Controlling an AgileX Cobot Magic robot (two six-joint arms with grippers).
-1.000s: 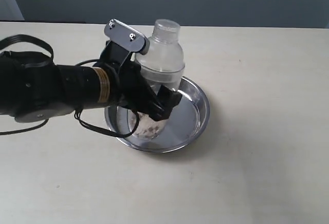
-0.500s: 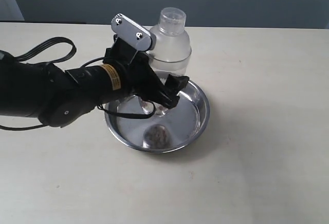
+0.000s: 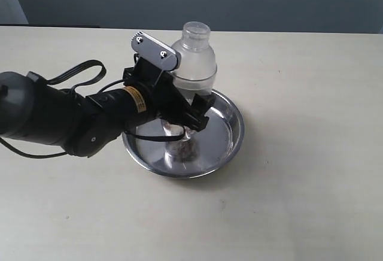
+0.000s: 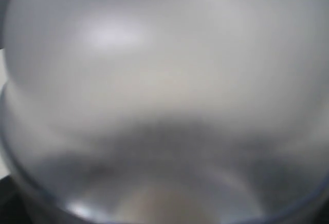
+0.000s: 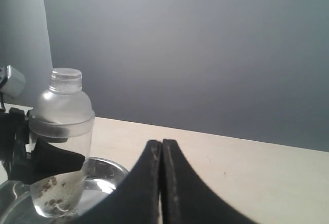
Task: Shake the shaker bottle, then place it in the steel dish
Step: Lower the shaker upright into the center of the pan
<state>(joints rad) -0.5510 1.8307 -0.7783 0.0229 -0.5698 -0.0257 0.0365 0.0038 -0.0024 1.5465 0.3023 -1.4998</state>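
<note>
Grips the shaker bottle (image 3: 194, 63) around its body with the left gripper (image 3: 190, 105), upright, base low inside the steel dish (image 3: 236, 130) on the counter (image 3: 299, 183). Shows right gripper (image 5: 162, 183) pressed together, empty.

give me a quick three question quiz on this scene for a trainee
1. Which pincer grips the shaker bottle?
2. True or false: the right pincer stands wide open.
3. The bottle's base is over: A the steel dish, B a wooden board, C a folded cloth.
Key: 1 the left pincer; 2 false, its jaws are shut on nothing; 3 A.
</note>
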